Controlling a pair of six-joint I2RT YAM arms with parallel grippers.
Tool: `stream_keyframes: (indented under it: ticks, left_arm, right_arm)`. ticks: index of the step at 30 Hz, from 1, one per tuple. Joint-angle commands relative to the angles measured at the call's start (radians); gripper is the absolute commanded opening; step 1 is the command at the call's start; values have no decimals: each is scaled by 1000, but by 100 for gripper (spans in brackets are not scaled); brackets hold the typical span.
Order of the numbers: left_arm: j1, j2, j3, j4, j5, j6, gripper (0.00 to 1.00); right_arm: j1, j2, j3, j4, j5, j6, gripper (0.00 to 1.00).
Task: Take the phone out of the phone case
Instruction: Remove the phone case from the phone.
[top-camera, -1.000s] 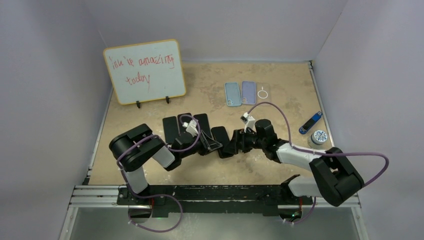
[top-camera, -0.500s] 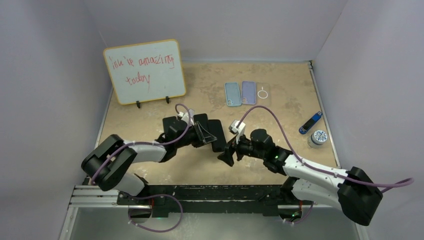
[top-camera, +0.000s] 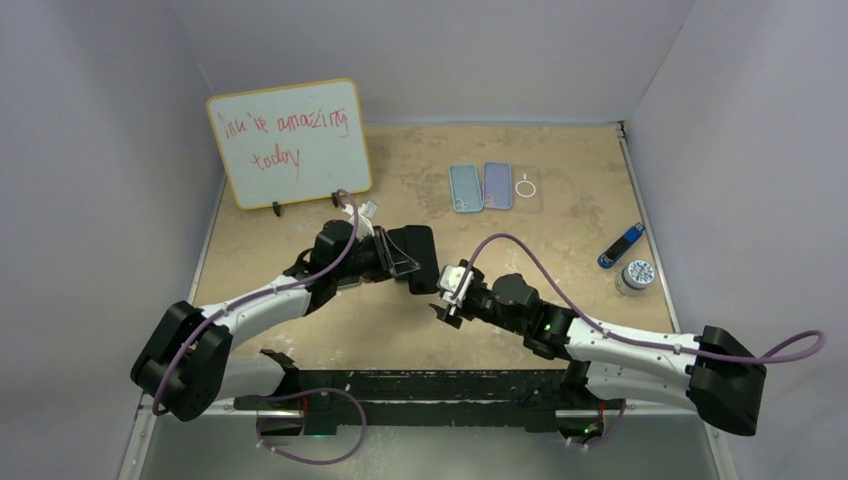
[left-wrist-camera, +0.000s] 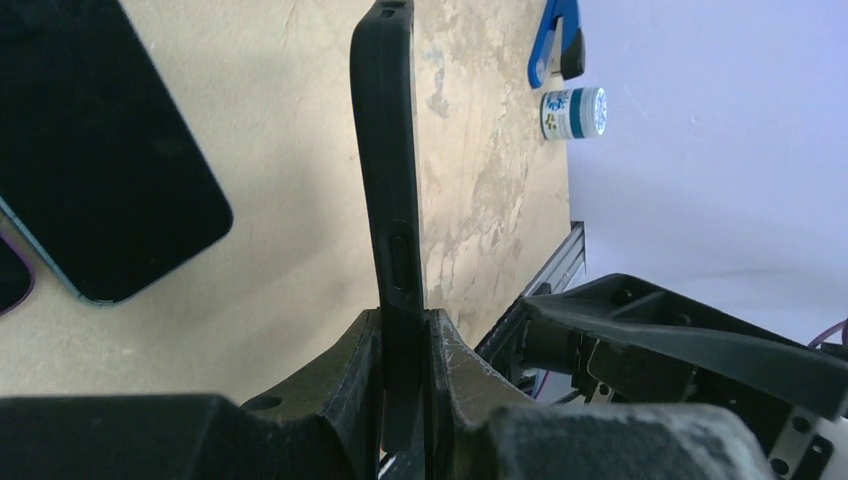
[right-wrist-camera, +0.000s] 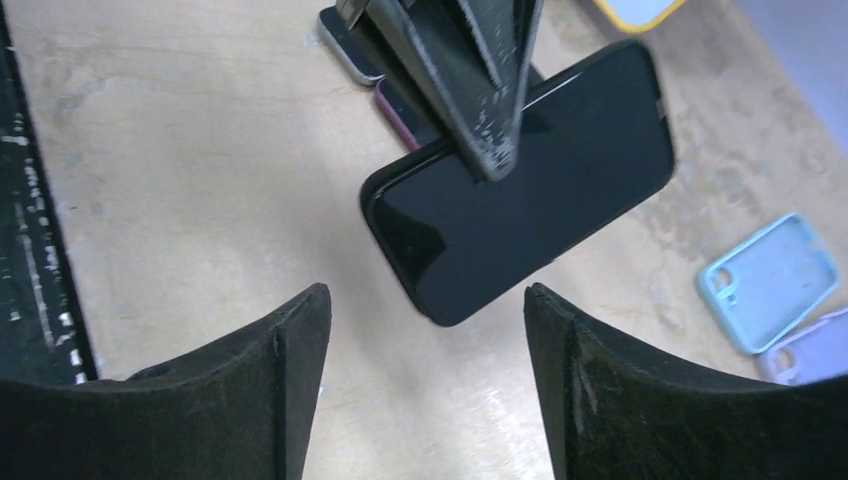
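The black phone in its black phone case (top-camera: 422, 256) hangs above the table, with my left gripper (top-camera: 408, 268) shut on one long edge. The left wrist view shows it edge-on (left-wrist-camera: 390, 170), pinched between the two fingers of that gripper (left-wrist-camera: 405, 325). My right gripper (top-camera: 445, 300) stands open just near and to the right of it, touching nothing. Seen from the right wrist, the phone's glossy face (right-wrist-camera: 560, 180) lies ahead of the open right gripper (right-wrist-camera: 425, 300), and the left fingers (right-wrist-camera: 490, 110) clamp it from above. I cannot tell phone from case by eye.
More dark phones (left-wrist-camera: 90, 150) lie on the table under the left arm. At the back lie a light blue case (top-camera: 464, 187), a lilac case (top-camera: 497, 184) and a clear case (top-camera: 527, 188). A whiteboard (top-camera: 290, 140) stands back left; a blue object (top-camera: 620, 245) and round tin (top-camera: 636, 275) sit right.
My left gripper has carried the phone back and to the left. The right gripper, which was at the phone's other end, has come off it and now trails it, reaching leftward.
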Motion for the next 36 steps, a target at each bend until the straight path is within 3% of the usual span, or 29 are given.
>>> stream_keyframes:
  ticks: [1, 10, 27, 36]
  left_arm:
    - [29, -21, 45, 8, 98, 18, 0]
    - [46, -2, 15, 80, 152, -42, 0]
    - [46, 5, 4, 81, 146, -43, 0]
    - [46, 10, -21, 115, 166, -79, 0]
  right_arm:
    - [47, 42, -2, 142, 130, -168, 70]
    - [93, 167, 44, 170, 159, -246, 61]
    - [112, 179, 46, 193, 194, -268, 47]
    - [131, 226, 36, 302, 286, -318, 38]
